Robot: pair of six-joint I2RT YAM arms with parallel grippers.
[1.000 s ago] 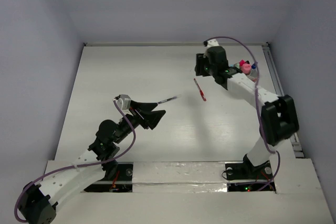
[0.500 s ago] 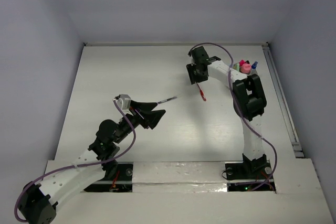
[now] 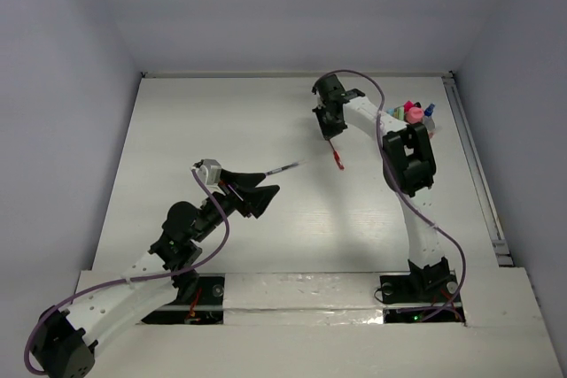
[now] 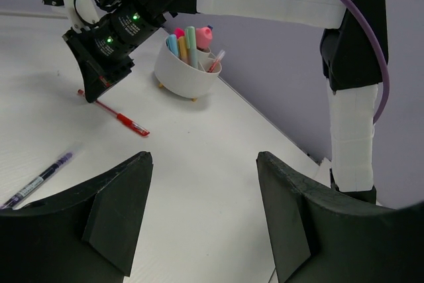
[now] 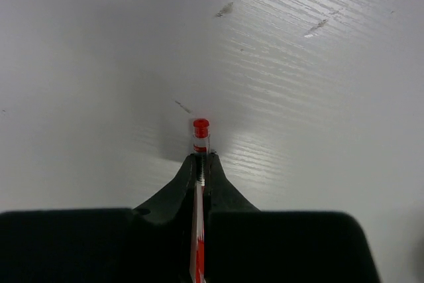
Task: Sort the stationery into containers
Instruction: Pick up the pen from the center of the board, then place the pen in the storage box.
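Observation:
My right gripper (image 5: 201, 158) is shut on a thin red pen (image 5: 201, 126), whose capped end pokes out past the fingertips over the white table. From above, that gripper (image 3: 330, 133) stands over the far end of the red pen (image 3: 337, 158). A grey pen (image 3: 285, 166) lies left of it. My left gripper (image 3: 269, 194) hangs open and empty near that pen. In the left wrist view its fingers (image 4: 126, 210) frame bare table. The white cup (image 4: 182, 79) holds pink, blue, orange and green markers (image 4: 189, 36).
The cup with its markers (image 3: 413, 113) stands at the far right, partly behind the right arm (image 3: 407, 158). A metal rail (image 3: 478, 174) runs along the table's right edge. Grey walls close in the back and sides.
The right gripper has come down to the red pen and has shut on it. The left arm has not moved.

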